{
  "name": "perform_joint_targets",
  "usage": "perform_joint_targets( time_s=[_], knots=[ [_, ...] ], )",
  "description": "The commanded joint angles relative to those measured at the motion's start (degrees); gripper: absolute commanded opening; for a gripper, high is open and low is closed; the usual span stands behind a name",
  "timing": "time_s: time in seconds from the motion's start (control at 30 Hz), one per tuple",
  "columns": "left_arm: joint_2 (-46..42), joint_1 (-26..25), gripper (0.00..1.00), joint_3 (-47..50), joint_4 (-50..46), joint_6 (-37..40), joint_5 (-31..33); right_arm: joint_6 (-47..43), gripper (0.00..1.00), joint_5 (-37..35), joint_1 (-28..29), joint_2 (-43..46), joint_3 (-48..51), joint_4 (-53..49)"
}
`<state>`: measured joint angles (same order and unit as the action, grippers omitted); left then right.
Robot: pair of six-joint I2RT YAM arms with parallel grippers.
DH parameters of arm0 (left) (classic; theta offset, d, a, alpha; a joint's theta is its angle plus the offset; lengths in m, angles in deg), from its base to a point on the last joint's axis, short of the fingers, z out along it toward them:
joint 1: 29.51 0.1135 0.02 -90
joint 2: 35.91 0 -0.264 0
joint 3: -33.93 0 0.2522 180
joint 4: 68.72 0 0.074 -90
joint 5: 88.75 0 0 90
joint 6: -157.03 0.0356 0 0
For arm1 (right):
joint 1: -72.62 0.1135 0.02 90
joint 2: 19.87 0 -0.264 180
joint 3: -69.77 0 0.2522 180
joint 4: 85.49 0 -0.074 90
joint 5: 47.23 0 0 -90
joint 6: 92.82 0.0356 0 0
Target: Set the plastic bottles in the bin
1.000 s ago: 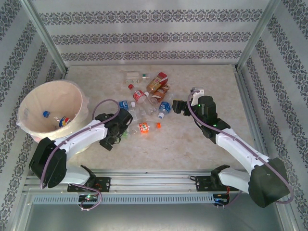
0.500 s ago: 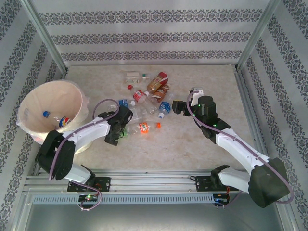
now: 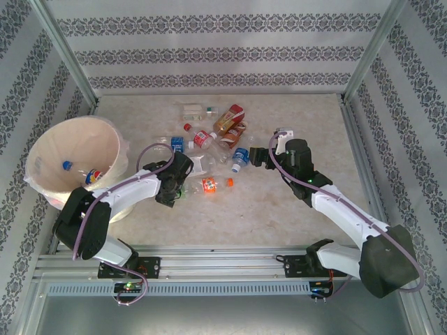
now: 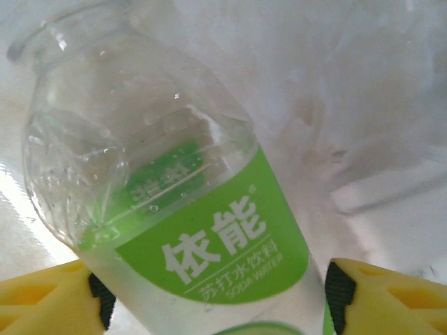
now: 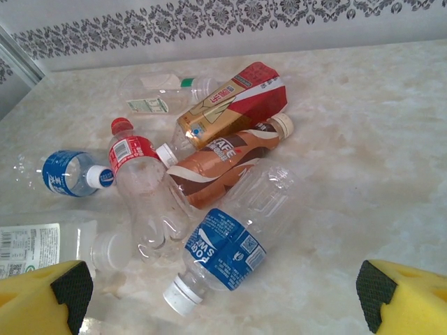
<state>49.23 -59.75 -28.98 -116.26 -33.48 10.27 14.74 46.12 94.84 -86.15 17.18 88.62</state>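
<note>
Green-labelled bottle (image 4: 209, 244) lies on the table (image 3: 279, 209), neck pointing away, between the left gripper's (image 4: 220, 303) pads; pinched yet, I cannot tell; right gripper (image 5: 222, 289) hangs wide open by the pile (image 5: 209, 174).

Bright, even light falls from above on the pale marbled worktop (image 3: 258, 216), leaving only soft, faint shadows. At the left wrist, glare washes out the blurred background behind the clear green-labelled plastic bottle (image 4: 209, 244). The right wrist picture is sharp and evenly lit.
</note>
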Motion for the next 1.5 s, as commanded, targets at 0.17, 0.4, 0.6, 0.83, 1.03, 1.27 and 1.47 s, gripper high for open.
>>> perform_joint_targets(
  time_s=[0.17,0.4,0.6,0.83,1.03,1.27,1.47],
  knots=[
    [-0.4,0.6,0.66,1.1,-2.6,6.0,1.1,-2.5,0.98,5.7,-0.3,-0.7,-0.6,1.1],
    [-0.4,0.5,0.58,1.1,0.2,8.2,1.4,-3.4,0.98,5.6,0.3,-0.8,-0.6,1.1],
    [-2.3,0.5,0.50,0.4,1.9,11.5,2.1,-7.9,0.98,9.6,2.5,0.0,1.0,4.0],
    [-6.5,-0.9,0.47,-6.0,-3.4,23.0,4.3,-14.4,0.98,7.5,7.3,0.0,2.1,4.9],
    [-11.2,-2.9,0.46,-12.8,-9.8,31.9,7.9,-14.3,0.98,5.8,7.3,0.6,2.3,5.6],
    [-12.6,-3.0,0.46,-22.5,-5.7,48.1,6.5,-13.4,0.98,1.6,7.3,1.3,2.5,7.7],
    [-11.2,-2.9,0.46,-36.9,-10.8,60.8,9.0,-13.2,0.98,-0.8,7.3,1.8,2.0,7.9]
  ],
)
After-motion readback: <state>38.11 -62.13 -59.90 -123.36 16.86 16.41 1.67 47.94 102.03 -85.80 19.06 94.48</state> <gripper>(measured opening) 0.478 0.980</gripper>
